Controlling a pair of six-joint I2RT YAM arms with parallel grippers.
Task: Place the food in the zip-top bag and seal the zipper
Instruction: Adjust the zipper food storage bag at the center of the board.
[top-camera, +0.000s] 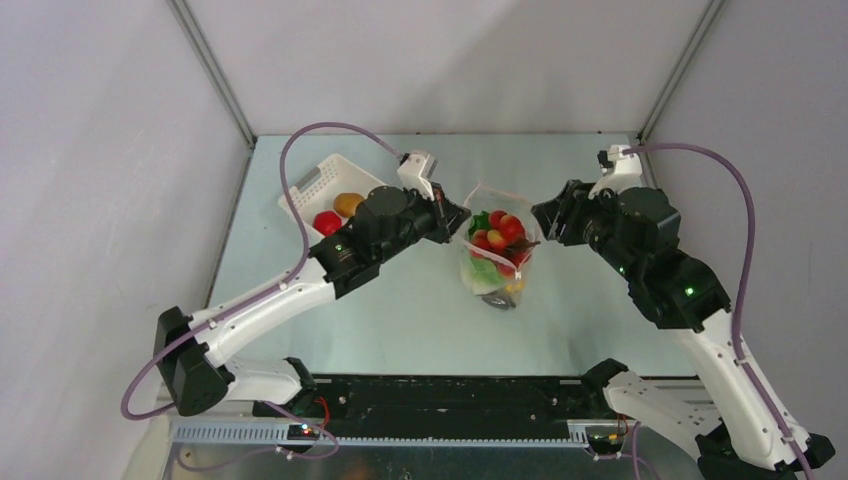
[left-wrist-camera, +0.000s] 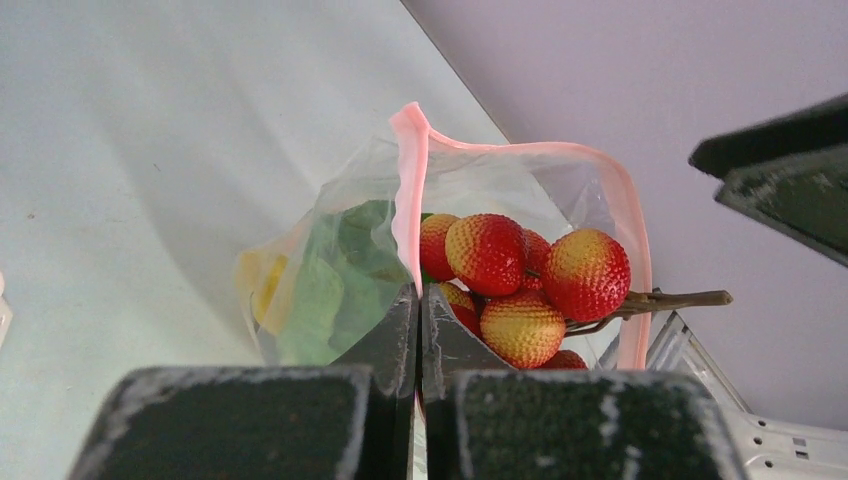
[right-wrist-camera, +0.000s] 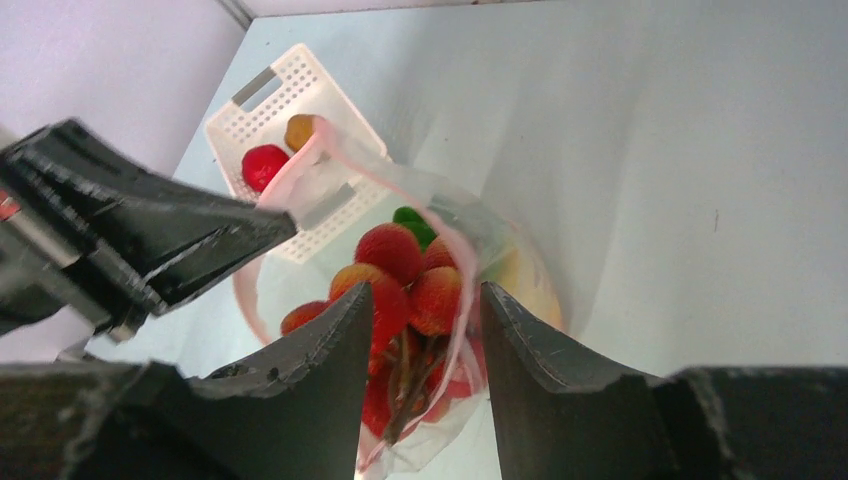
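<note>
Clamping zipper (left-wrist-camera: 409, 180): left pincer (left-wrist-camera: 418, 296) together on it | right pincer (right-wrist-camera: 427, 296) apart, short of zipper

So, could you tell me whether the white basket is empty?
No, a red fruit and an orange fruit lie inside the white basket in the top view.

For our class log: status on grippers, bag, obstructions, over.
Left gripper shut on pink zipper strip of clear plastic bag. Right gripper open, short of opposite rim. Two toy foods in white lattice basket. Nothing blocking.
</note>
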